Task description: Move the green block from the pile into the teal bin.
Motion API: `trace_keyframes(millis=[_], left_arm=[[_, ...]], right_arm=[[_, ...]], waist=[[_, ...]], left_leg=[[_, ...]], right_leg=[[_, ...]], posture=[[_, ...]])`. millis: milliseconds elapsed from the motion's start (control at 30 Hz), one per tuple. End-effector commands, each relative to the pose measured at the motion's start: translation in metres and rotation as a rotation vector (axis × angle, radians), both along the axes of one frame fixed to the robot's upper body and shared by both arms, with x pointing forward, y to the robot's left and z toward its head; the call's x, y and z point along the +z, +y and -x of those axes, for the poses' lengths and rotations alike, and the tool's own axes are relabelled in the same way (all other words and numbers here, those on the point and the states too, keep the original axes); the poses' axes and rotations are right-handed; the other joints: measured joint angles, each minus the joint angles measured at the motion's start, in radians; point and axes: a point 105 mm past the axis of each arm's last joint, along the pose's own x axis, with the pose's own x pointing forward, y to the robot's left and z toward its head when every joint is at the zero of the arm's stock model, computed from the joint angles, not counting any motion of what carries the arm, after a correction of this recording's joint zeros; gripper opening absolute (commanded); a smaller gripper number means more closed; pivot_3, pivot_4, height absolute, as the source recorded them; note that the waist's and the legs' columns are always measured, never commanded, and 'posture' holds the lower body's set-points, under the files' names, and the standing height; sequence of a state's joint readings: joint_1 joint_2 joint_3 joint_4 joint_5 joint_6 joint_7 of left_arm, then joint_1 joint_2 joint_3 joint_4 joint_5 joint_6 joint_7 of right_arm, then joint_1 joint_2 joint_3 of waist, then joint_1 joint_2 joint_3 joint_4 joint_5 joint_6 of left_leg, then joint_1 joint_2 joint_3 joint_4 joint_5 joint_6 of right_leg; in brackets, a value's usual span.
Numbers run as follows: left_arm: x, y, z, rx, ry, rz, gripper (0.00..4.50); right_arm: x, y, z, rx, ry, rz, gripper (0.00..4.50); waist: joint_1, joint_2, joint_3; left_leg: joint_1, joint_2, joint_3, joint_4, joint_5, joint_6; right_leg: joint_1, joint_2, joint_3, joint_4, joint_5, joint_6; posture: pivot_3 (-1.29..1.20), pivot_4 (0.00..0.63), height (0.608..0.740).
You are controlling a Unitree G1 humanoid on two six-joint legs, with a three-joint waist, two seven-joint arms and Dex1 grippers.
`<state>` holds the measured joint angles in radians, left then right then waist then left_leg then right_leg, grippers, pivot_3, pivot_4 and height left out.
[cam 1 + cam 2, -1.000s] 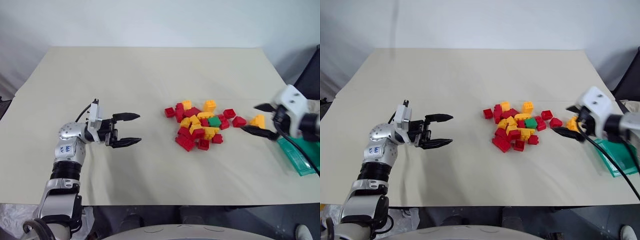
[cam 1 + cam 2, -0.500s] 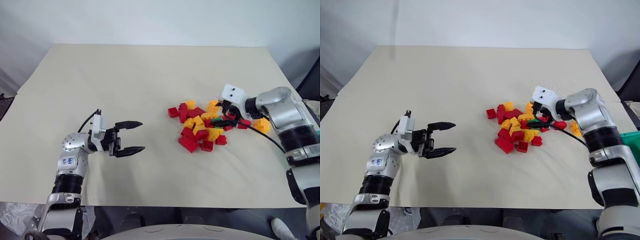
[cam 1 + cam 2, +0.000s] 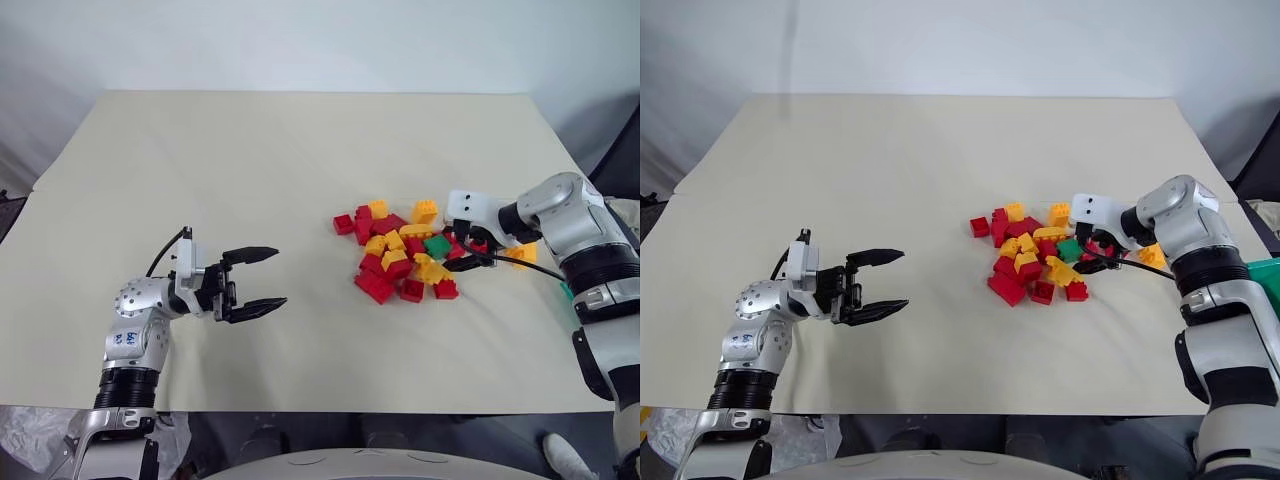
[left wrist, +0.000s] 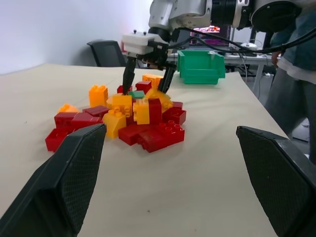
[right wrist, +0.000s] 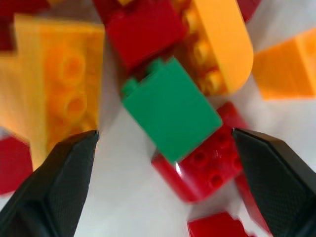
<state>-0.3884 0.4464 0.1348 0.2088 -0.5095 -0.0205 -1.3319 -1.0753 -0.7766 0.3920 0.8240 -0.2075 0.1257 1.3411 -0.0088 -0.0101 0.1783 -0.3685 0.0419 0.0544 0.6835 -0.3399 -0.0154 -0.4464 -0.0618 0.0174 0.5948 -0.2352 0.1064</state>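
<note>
The green block lies on the right side of the pile of red and yellow-orange bricks, resting against a red brick and a yellow one. My right gripper points down over it, open, with one finger on either side and neither touching. From the left wrist view the same gripper stands over the pile's far side, and the teal bin sits behind it at the table's right edge. My left gripper hovers open and empty well left of the pile.
The cream table has bare room to the left and behind the pile. A loose yellow-orange brick lies right of my right gripper. Off the table are a dark chair and a person.
My right arm swung in from the table's right edge to the pile and tipped downward, its open fingers now straddling the green block. My left gripper drew back slightly.
</note>
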Motion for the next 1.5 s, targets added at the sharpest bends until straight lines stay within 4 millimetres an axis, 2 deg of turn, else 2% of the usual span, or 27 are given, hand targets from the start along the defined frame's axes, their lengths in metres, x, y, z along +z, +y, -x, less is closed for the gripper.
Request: trace_keyframes(millis=[33, 267, 367, 500, 533, 733, 800, 933, 1133, 1267, 1333, 1400, 1500], left_arm=[[0.008, -0.005, -0.001, -0.013, -0.029, 0.019, 4.5], [0.011, -0.004, -0.006, -0.011, -0.035, 0.022, 4.5], [0.012, -0.004, -0.006, -0.009, -0.036, 0.022, 4.5], [0.011, -0.003, -0.006, -0.006, -0.033, 0.022, 4.5], [0.012, -0.003, -0.006, -0.006, -0.033, 0.023, 4.5], [0.013, -0.011, -0.009, -0.014, -0.02, 0.028, 4.5], [0.01, -0.018, -0.012, -0.01, -0.013, 0.021, 4.5], [0.001, -0.044, -0.027, 0.008, -0.007, -0.051, 4.5], [0.017, -0.086, -0.038, -0.061, -0.038, -0.026, 4.5], [0.023, -0.104, -0.044, -0.099, -0.05, -0.037, 4.5], [0.028, -0.118, -0.047, -0.128, -0.045, -0.037, 4.5], [0.031, -0.132, -0.048, -0.156, -0.037, -0.052, 4.5], [0.03, -0.142, -0.048, -0.183, -0.039, -0.071, 4.5]], right_arm=[[0.001, 0.004, -0.007, -0.017, -0.014, -0.017, 4.48], [0.0, 0.019, -0.015, -0.012, -0.026, -0.078, 4.48], [-0.002, 0.019, -0.014, -0.013, 0.001, -0.081, 3.89], [0.005, 0.018, -0.015, -0.02, -0.017, -0.099, 2.58], [0.01, 0.017, -0.016, -0.027, -0.037, -0.112, 2.43], [0.04, 0.013, -0.012, -0.053, -0.133, -0.217, 2.43], [0.055, 0.004, -0.002, -0.087, -0.184, -0.274, 2.43], [0.084, -0.028, 0.027, -0.234, -0.378, -0.357, 2.43], [0.092, -0.08, 0.089, -0.475, -0.46, -0.289, 2.43], [0.108, -0.102, 0.118, -0.605, -0.514, -0.263, 2.43], [0.113, -0.121, 0.135, -0.693, -0.528, -0.211, 2.43], [0.107, -0.139, 0.15, -0.775, -0.507, -0.15, 2.43], [0.096, -0.15, 0.157, -0.822, -0.468, -0.107, 2.43]], waist=[[-0.005, 0.0, 0.0], [-0.019, 0.0, 0.0], [-0.019, 0.0, 0.0], [-0.02, 0.0, 0.0], [-0.02, 0.0, 0.0], [-0.019, 0.001, 0.0], [-0.013, 0.001, 0.0], [0.016, 0.001, 0.0], [0.04, 0.001, 0.0], [0.029, 0.001, 0.0], [0.03, 0.001, 0.0], [0.032, 0.0, 0.0], [0.029, 0.0, 0.001]], left_leg=[[0.0, 0.0, 0.0, 0.0, 0.0, 0.0], [0.001, 0.0, 0.0, 0.0, 0.001, -0.001], [0.0, 0.0, 0.0, 0.0, 0.001, -0.001], [0.0, 0.0, 0.0, 0.0, 0.001, -0.001], [0.0, 0.0, 0.0, 0.0, 0.001, -0.001], [0.0, 0.0, 0.0, 0.0, 0.001, -0.001], [-0.001, 0.0, -0.001, 0.0, 0.001, -0.001], [-0.002, -0.001, -0.001, 0.0, 0.001, -0.001], [-0.003, -0.003, -0.002, 0.0, 0.0, 0.0], [0.0, -0.005, 0.001, 0.001, -0.001, 0.003], [0.002, -0.007, 0.001, 0.001, -0.002, 0.004], [0.001, -0.008, 0.0, 0.001, -0.001, 0.005], [0.002, -0.01, 0.001, 0.001, 0.0, 0.006]], right_leg=[[0.0, 0.0, 0.0, 0.0, 0.0, 0.0], [0.0, 0.0, 0.0, 0.002, 0.0, 0.0], [0.0, 0.0, 0.0, 0.001, 0.0, 0.0], [0.0, 0.0, 0.0, 0.001, 0.0, 0.0], [0.0, 0.0, 0.0, 0.001, 0.0, 0.0], [0.0, 0.0, 0.0, 0.002, 0.0, 0.0], [0.0, -0.001, 0.0, 0.001, 0.0, 0.0], [0.0, -0.001, 0.0, 0.0, 0.0, 0.0], [0.0, -0.001, 0.001, -0.003, 0.001, 0.002], [0.001, -0.001, 0.007, -0.002, 0.002, 0.004], [0.001, 0.0, 0.011, -0.004, 0.002, 0.004], [0.001, 0.0, 0.012, -0.005, 0.003, 0.005], [0.001, -0.001, 0.016, -0.006, 0.004, 0.007]], posture=[[0.0, 0.15, 0.74], [0.0, 0.15, 0.74], [0.0, 0.15, 0.74], [0.0, 0.15, 0.74], [0.0, 0.15, 0.74], [0.0, 0.15, 0.74], [0.0, 0.15, 0.74], [0.0, 0.15, 0.74], [0.0, 0.15, 0.74], [0.0, 0.15, 0.74], [0.0, 0.15, 0.74], [0.0, 0.15, 0.74], [0.0, 0.15, 0.74]])
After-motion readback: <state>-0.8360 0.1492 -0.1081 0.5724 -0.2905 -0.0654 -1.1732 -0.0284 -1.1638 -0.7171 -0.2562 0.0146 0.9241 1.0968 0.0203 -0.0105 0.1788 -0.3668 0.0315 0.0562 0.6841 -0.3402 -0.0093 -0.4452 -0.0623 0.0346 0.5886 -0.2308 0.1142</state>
